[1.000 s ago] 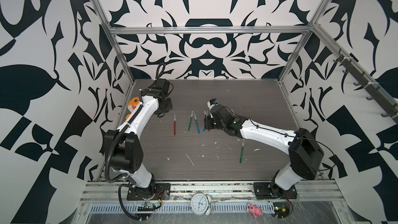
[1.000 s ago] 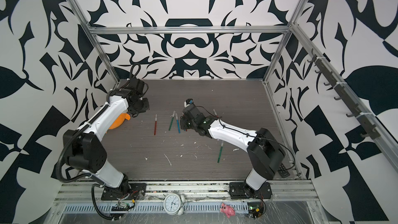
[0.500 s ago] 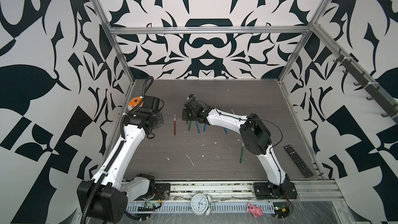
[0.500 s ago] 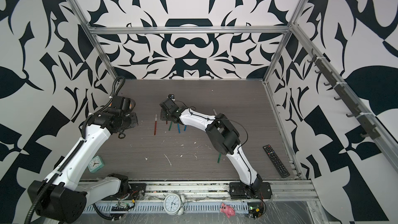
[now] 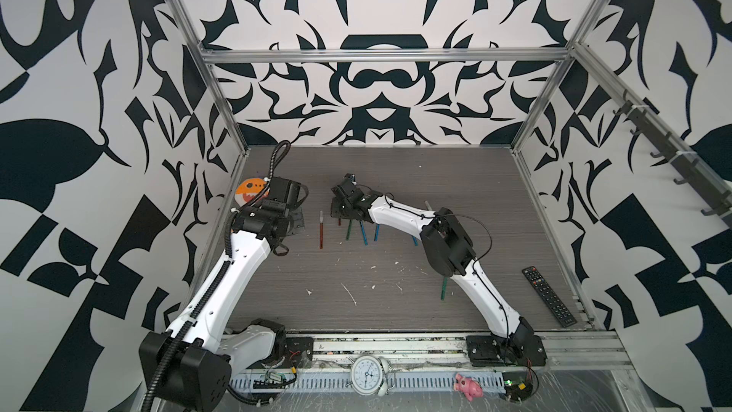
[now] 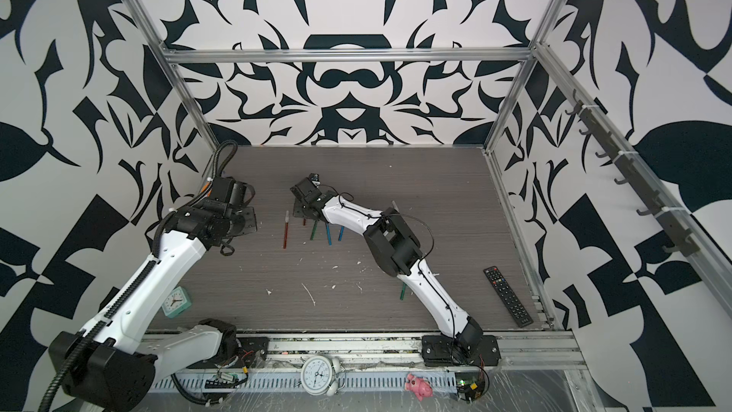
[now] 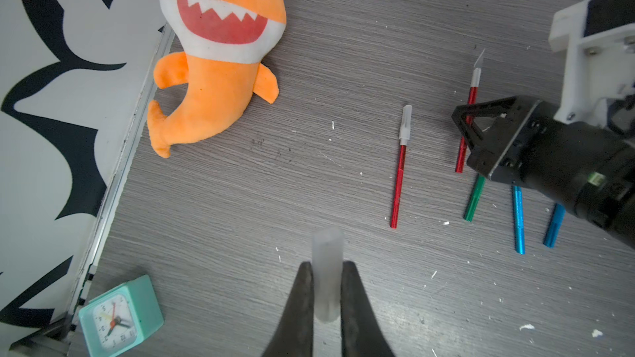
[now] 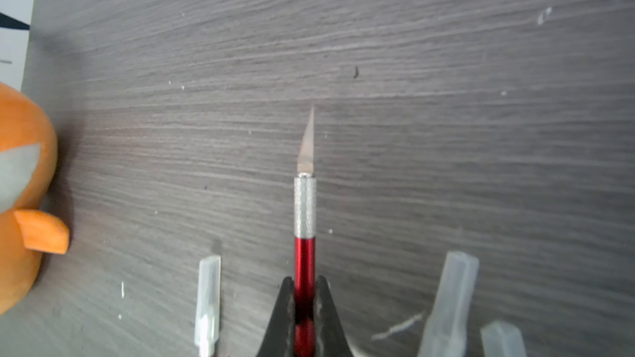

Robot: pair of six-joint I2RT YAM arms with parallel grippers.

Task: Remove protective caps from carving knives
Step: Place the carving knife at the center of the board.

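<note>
1. Translucent plastic sits pinched in the left gripper [image 7: 327, 266]. Its jaws are closed on a freed cap [image 7: 327, 245], held over the table [image 7: 240, 200] near the plush shark [image 7: 216, 63].
2. The right gripper [image 8: 304, 281] is clamped on the handle of a red knife [image 8: 304, 207]. Its grey blade is bare and points away from the gripper.
3. The pull looks done, so the step in hand is a clean parting. Drop the cap on bare table, well apart from the row of knives, so it is not mistaken for one that is fitted.
4. Lay the bare knife flat, in line with its neighbours and with the blade away from the shark. Let go only once it rests on the table.
5. Seven knives show in a top view: two red, two green knives [image 5: 349, 229] and three blue knives [image 5: 364, 235]. The arm may hide more.
6. Four caps are visible: the held one, one on the capped red knife [image 7: 398, 180], and two fitted caps [image 8: 453, 303] beside the right gripper.
</note>
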